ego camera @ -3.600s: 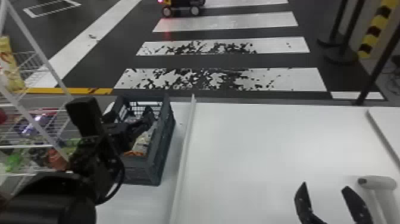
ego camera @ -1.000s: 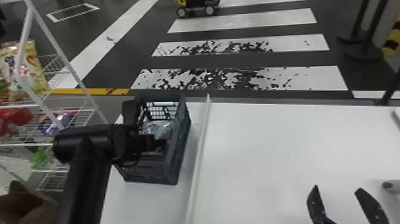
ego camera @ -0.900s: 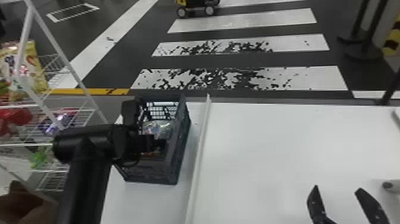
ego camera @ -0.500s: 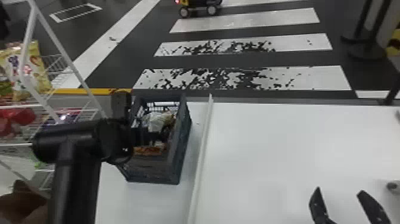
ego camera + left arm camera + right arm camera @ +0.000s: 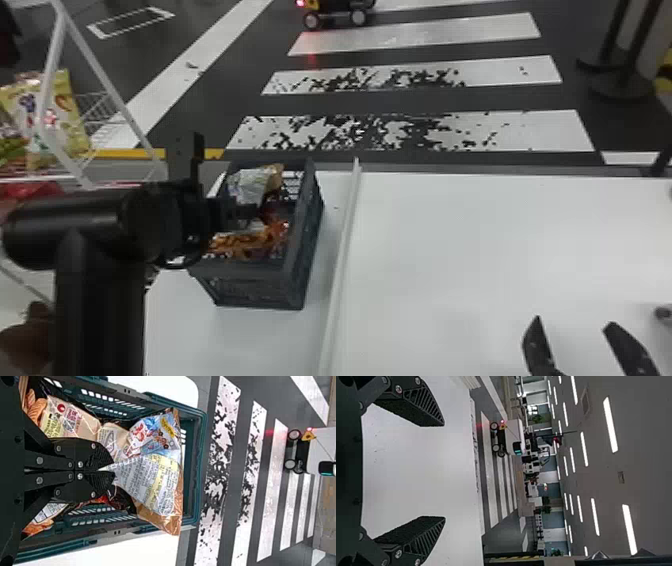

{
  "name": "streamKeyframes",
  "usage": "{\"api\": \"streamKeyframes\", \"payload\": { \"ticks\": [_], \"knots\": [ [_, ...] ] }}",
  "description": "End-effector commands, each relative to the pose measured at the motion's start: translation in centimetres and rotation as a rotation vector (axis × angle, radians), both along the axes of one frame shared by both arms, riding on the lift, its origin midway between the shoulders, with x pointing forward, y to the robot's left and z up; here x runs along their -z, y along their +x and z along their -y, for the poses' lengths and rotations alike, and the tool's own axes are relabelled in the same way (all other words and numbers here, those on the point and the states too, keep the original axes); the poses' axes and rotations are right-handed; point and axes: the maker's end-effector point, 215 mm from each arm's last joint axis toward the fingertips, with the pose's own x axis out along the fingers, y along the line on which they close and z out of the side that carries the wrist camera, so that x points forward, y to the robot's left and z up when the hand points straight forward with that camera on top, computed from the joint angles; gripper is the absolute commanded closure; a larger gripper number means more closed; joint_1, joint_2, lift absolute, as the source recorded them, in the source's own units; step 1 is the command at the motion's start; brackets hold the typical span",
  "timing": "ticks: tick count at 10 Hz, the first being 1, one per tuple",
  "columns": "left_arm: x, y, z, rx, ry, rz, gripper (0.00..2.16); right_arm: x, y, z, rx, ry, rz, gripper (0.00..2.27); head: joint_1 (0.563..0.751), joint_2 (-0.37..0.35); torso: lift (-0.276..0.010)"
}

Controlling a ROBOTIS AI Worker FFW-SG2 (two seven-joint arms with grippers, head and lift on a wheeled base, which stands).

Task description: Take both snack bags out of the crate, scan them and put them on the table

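The left gripper [image 5: 112, 470] has moved left over the crate [image 5: 255, 289] in the last half second, its fingers pressed together on a corner of a silvery snack bag [image 5: 148, 481], which has shifted toward the crate's far end; the first bag therefore seems caught and starting to rise. How far it has cleared the rim I cannot tell. The wire rack [image 5: 117, 102] stands close on the arm's left, so swinging that way looks risky. An orange bag [image 5: 245, 244] lies at the crate's near end, still to be fetched. Just right of the crate runs a raised strip [image 5: 345, 240], an edge a low-hanging bag could snag. Beyond it the white table [image 5: 470, 245] offers wide open room for scanning and setting down. The right gripper [image 5: 574, 322] waits at the near right, fingers spread, with nothing between them.
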Motion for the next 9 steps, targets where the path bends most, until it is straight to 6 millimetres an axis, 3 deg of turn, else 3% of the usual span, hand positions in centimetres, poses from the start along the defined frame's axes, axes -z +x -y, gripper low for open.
{"api": "streamKeyframes", "payload": {
  "ticks": [1, 3, 7, 9],
  "knots": [
    [-2.0, -0.3, 0.1, -0.001, 0.008, 0.033, 2.14, 0.1, 0.0, 0.0, 0.000, 0.000, -0.002, 0.16, 0.695, 0.264, -0.094],
    [-3.3, -0.1, 0.0, -0.010, 0.016, 0.057, 2.14, 0.1, 0.0, -0.1, -0.002, 0.000, -0.002, 0.16, 0.695, 0.265, -0.094],
    [-4.6, 0.5, 3.2, 0.017, -0.004, 0.099, 2.14, 0.2, -0.2, -0.1, 0.001, 0.004, -0.006, 0.16, 0.695, 0.242, -0.094],
    [-5.4, 0.7, 5.9, 0.055, -0.019, 0.121, 2.14, 0.1, -0.1, 0.0, 0.004, 0.010, -0.006, 0.16, 0.695, 0.227, -0.094]
  ]
}}
